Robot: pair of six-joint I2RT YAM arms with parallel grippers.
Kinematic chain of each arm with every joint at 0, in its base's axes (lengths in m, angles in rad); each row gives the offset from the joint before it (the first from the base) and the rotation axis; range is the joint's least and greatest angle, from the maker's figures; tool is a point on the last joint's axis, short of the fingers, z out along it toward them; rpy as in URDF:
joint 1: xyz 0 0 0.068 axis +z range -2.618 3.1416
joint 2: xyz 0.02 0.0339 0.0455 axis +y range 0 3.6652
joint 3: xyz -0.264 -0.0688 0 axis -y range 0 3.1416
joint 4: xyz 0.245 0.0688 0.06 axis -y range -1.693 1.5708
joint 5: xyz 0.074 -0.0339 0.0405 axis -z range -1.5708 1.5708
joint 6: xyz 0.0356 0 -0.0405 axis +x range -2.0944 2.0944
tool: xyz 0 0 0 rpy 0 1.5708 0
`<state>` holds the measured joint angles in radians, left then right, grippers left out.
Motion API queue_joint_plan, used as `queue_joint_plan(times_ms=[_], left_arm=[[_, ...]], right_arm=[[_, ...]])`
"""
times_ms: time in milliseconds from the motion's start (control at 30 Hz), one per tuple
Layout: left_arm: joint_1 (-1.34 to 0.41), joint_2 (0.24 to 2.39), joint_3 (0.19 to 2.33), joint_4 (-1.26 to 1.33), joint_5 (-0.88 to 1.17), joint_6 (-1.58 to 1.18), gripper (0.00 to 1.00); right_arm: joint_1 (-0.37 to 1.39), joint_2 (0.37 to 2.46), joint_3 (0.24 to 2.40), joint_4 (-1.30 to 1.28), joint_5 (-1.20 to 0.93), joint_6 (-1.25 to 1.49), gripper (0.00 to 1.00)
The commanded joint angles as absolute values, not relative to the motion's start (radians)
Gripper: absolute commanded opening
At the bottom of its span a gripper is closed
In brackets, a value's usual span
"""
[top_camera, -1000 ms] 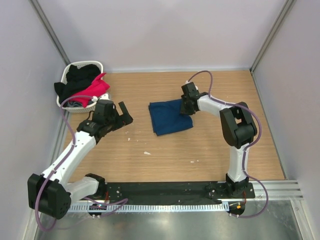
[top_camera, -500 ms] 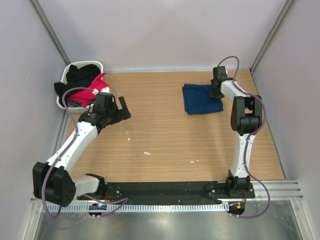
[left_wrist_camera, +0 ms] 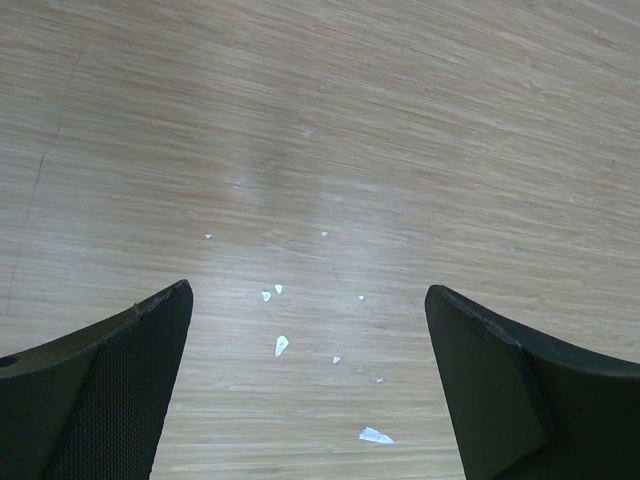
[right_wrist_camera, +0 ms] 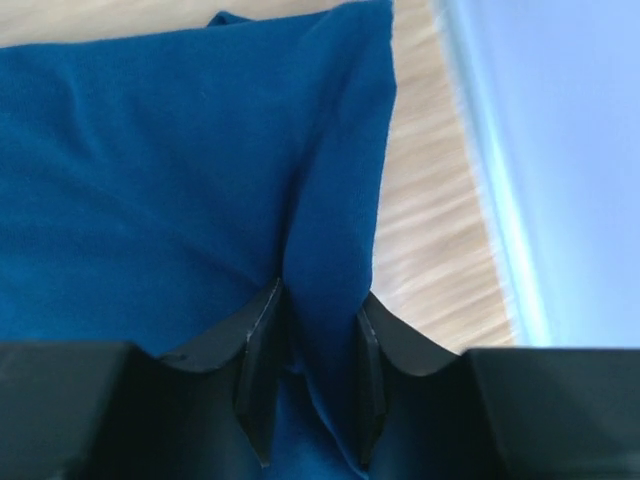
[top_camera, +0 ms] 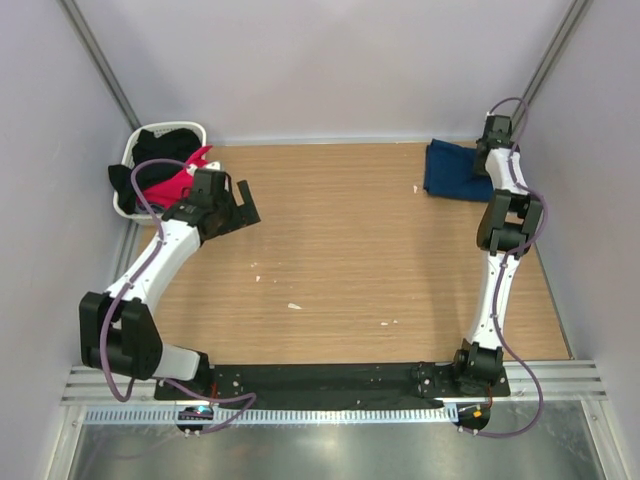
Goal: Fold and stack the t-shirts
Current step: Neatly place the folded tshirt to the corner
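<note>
A folded navy blue t-shirt (top_camera: pixel 452 170) lies at the table's far right corner, no print showing. My right gripper (top_camera: pixel 485 162) is at its right edge. In the right wrist view the gripper (right_wrist_camera: pixel 320 295) is shut on a raised ridge of this t-shirt (right_wrist_camera: pixel 150 180), which fills the gap between the pads. A bright pink t-shirt (top_camera: pixel 176 186) and a black t-shirt (top_camera: pixel 165 146) are heaped in the white basket (top_camera: pixel 134 152) at the far left. My left gripper (top_camera: pixel 243 205) hangs wide open just right of the basket, over bare wood (left_wrist_camera: pixel 305 300), holding nothing.
The right side wall (right_wrist_camera: pixel 560 150) stands right beside the navy shirt, with a narrow strip of wood between. Small white scraps (left_wrist_camera: pixel 282 345) dot the wooden table (top_camera: pixel 330 260) below the left gripper and in the middle (top_camera: pixel 294 306).
My right arm has dragged the navy t-shirt from the table's middle to the far right corner. My left arm has swung back toward the basket, still open.
</note>
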<state>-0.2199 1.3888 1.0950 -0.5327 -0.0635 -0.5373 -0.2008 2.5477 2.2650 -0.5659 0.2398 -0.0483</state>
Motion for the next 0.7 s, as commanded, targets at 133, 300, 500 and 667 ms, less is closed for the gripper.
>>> queue_joint_plan(times_ms=[133,300,500,667], left_arm=[[-0.215,1.436,1.177,-0.531,-0.054,-0.545,1.0],[-0.215,1.428,1.196,-0.529,-0.017,-0.545,1.0],[-0.213,1.352,1.18,-0.519,-0.006,-0.522,1.0],[-0.213,1.279,1.157,-0.505,0.047,-0.486,1.0]], right_arm=[[-0.225,2.637,2.39,-0.499,0.261,-0.209,0.46],[-0.225,2.562,2.445,-0.489,0.273,-0.199,0.8],[-0.225,2.305,2.464,-0.532,0.197,-0.148,1.0],[-0.212,2.007,2.181,-0.456,-0.045,0.05,1.0]])
